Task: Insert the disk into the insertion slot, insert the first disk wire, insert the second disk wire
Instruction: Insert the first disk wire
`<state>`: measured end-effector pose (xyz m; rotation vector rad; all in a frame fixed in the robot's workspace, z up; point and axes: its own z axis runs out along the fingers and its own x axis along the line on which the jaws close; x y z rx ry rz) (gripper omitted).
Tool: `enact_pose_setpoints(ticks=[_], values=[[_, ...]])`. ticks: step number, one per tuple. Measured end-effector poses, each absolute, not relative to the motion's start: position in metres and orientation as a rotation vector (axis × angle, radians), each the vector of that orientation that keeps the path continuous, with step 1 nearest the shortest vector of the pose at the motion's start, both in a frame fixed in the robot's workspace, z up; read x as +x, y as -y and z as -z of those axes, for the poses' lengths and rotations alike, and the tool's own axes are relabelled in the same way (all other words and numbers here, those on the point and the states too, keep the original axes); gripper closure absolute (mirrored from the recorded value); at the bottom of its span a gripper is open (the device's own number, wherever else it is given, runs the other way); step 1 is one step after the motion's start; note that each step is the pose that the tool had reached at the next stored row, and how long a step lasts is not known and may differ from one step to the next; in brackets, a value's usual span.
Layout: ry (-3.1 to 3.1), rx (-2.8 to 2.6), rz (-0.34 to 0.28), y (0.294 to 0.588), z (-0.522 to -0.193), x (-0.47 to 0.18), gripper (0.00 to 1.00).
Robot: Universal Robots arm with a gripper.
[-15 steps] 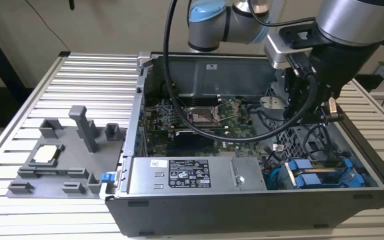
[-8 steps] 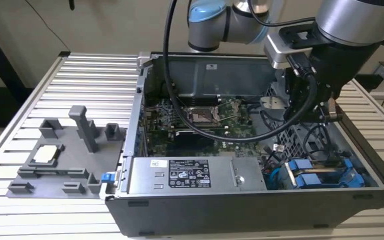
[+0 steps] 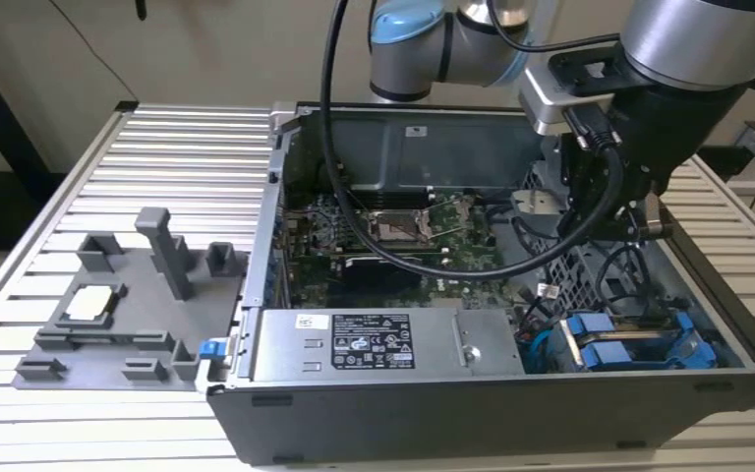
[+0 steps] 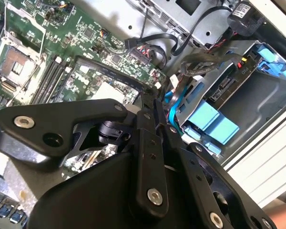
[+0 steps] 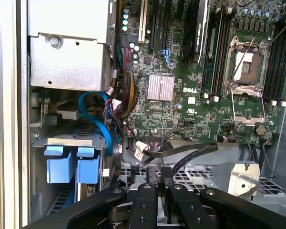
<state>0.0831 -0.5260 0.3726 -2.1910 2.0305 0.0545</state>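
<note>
Case: open computer case (image 3: pixel 483 418) on a slatted table (image 3: pixel 181 147).
Arm: arm (image 3: pixel 699 59) reaching down into the case at the exterior view's right.
Gripper: gripper (image 5: pixel 157 171) above the perforated cage (image 5: pixel 200 177), beside the motherboard (image 5: pixel 181 102); fingers drawn together, apparently holding the black flat cable.
Disk: the disk (image 3: pixel 605 352), in its blue carrier, seated in the insertion slot (image 4: pixel 262 109), next to the power-supply box (image 3: pixel 365 344).
Cables: blue cable (image 5: pixel 99 125) by the slot; black flat cable (image 5: pixel 193 151) at the fingertips; connections not discernible.
Fixture: grey tray (image 3: pixel 115 324) on the table, apart from the case.
</note>
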Motion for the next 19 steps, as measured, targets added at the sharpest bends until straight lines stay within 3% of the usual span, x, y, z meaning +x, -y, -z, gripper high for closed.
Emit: enact_pose_setpoints(ticks=[19], values=[[-2.032,-2.193,-0.051,0.562,-0.37,0.087,0.84]])
